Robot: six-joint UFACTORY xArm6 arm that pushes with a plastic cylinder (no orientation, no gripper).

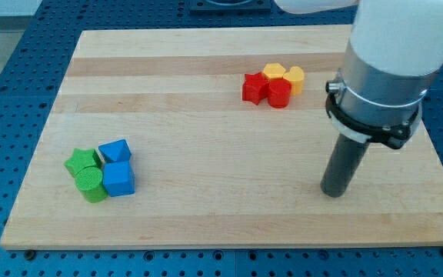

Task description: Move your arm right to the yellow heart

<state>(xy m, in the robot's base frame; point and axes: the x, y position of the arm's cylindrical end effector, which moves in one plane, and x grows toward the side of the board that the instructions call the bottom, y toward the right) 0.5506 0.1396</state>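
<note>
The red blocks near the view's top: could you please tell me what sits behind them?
Behind the red blocks, toward the view's top, sit two yellow blocks, touching them. Their lower parts are covered, so shapes stay unclear. My tip stands apart, lower right.

Views: we have one camera only, so no part of the scene is shared.
Position: above and in front of the counter (206,208), looking down at a slant.
Facing: toward the counter's far edge at the view's top.
Nearness: close; we see nearly the whole counter, its corners almost at the frame edges.
Foreground: our arm (391,61) looms large at the view's right.
</note>
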